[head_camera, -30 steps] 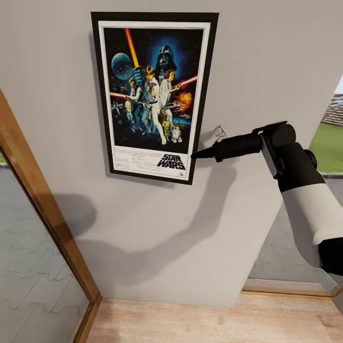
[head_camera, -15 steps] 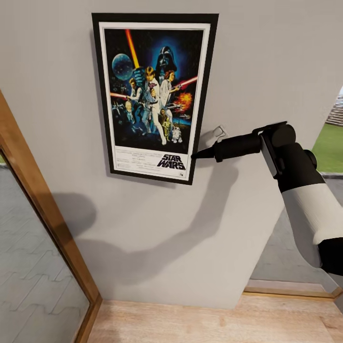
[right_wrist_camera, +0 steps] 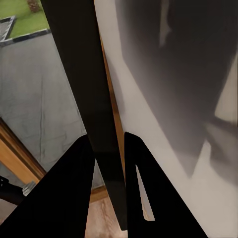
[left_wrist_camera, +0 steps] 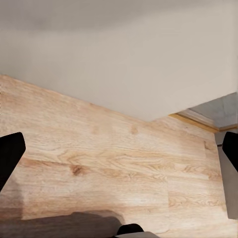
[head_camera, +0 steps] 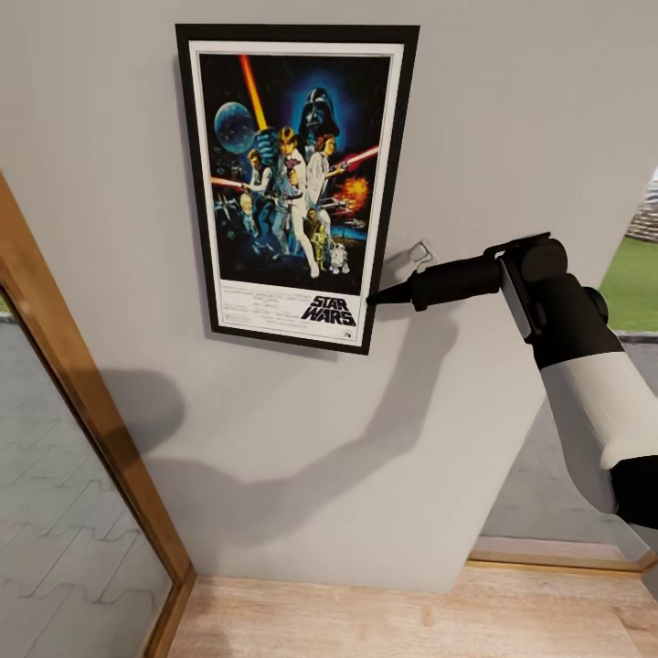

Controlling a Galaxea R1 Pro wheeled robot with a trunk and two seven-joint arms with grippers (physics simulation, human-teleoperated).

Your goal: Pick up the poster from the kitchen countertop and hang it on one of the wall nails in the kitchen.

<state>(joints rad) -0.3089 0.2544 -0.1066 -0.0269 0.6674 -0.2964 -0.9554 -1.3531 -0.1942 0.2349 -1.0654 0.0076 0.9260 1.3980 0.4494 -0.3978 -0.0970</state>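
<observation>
Where it is held a little out from the grey wall (head_camera: 512,110), the poster (head_camera: 294,183) stands upright in portrait, its black frame and thin white border around the colourful figures and the black "STAR WARS" logo at its foot. The right pincer (head_camera: 376,298) reaches in from the side and pinches the lower right edge of the frame; in the right wrist view the frame's dark edge (right_wrist_camera: 87,94) runs straight between the two black fingers (right_wrist_camera: 64,193), which close on it from either side. Just beside the pincer, a small pale hook (head_camera: 421,253) stands out from the wall, apart from the poster. The arm's shadow falls broadly across the wall below. To the left a wood-framed glass panel (head_camera: 82,402) slants down to the light wooden floor (head_camera: 411,612), and at far right an opening shows green grass (head_camera: 632,279). In the left wrist view the left pincer (left_wrist_camera: 119,148) hangs over the wooden floor with its fingertips (left_wrist_camera: 10,151) set wide apart, gripping nothing.
</observation>
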